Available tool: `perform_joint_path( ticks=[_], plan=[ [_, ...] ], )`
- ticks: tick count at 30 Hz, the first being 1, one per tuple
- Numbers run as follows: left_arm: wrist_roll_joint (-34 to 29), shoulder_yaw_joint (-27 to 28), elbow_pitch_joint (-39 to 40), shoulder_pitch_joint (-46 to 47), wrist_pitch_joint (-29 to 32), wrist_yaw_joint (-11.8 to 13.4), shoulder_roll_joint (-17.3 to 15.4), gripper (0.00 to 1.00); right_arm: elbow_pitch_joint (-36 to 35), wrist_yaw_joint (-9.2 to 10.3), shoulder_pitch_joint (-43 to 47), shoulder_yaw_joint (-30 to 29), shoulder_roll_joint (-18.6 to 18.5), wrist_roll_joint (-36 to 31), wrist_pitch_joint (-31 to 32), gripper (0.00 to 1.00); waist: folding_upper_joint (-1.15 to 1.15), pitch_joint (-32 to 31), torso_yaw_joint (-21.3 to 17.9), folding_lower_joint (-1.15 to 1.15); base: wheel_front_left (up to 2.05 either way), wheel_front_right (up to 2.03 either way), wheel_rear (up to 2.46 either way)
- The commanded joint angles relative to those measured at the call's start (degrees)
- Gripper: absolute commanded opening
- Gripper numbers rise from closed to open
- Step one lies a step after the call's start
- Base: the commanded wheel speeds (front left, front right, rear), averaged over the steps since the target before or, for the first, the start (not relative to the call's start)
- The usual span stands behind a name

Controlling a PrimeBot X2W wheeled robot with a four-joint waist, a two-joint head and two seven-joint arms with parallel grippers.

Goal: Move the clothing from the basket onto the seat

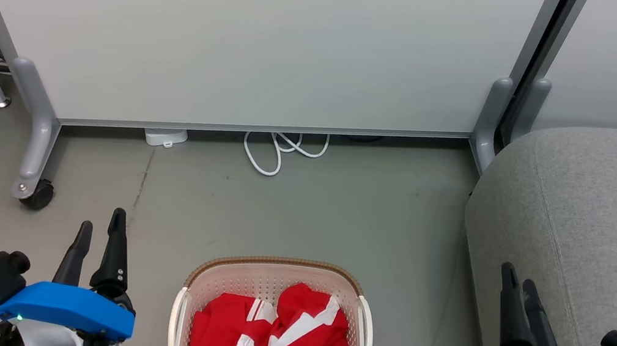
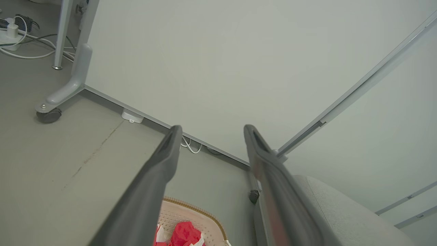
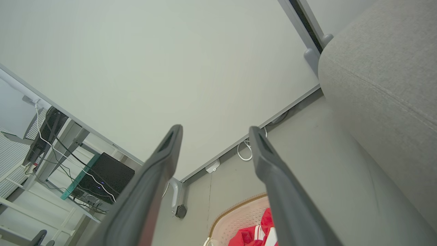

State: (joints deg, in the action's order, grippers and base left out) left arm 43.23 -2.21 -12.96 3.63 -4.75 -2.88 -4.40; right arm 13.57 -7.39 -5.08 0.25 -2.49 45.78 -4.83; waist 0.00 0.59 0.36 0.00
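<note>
Both pairs of jaws stand parted and hold nothing; each wrist view gives me a clear gap between the two dark fingers, with wall and floor behind it. My left gripper [image 1: 102, 219] sits at the lower left of the head view, fingers pointing up the frame, over bare floor [image 1: 341, 203] and apart from the basket [image 1: 241, 283]; my right gripper [image 1: 519, 275] sits at the lower right, overlapping the near edge of the seat [image 1: 605, 214]; whether it touches the cushion I cannot tell.

The clothing [image 1: 281, 342] lies crumpled inside the basket at the bottom centre of the head view, red folds with white stripes heaped toward the right-hand wall; the basket stands on the floor between my grippers, near the grey seat on the right of the frame.

The step in hand, as I judge it, is the reach into the basket; I would use the right arm, being nearer the seat; swing it toward the frame's centre, tip the fingers down and come in from above, over the highest fold and well inside the brown rim [image 1: 276, 262]; keep the jaws wide until both fingers straddle a ridge of cloth, then close deep; thin fabric slips from a shallow pinch. I would lift straight up before carrying it right; a trailing garment could catch the white handle [image 1: 367, 331] and tip the basket.
</note>
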Motion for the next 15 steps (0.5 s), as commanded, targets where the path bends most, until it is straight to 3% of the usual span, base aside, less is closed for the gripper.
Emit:
perform_joint_path(
  ticks=[1,15],
  plan=[
    [-2.23,-0.41,0.49,1.42,-0.75,0.29,-0.6,1.0,-0.51,-0.07,-0.61,0.26,-0.37,-2.17,-0.64,1.0,0.0,0.01,0.04,0.0,0.0,0.0,0.0],
    [-10.92,-2.29,-0.01,1.61,-2.94,0.8,-0.92,1.0,-0.02,-0.09,-0.64,1.58,-0.42,-10.58,-2.86,1.0,0.0,0.12,0.17,0.0,0.0,0.0,0.0]
  ],
)
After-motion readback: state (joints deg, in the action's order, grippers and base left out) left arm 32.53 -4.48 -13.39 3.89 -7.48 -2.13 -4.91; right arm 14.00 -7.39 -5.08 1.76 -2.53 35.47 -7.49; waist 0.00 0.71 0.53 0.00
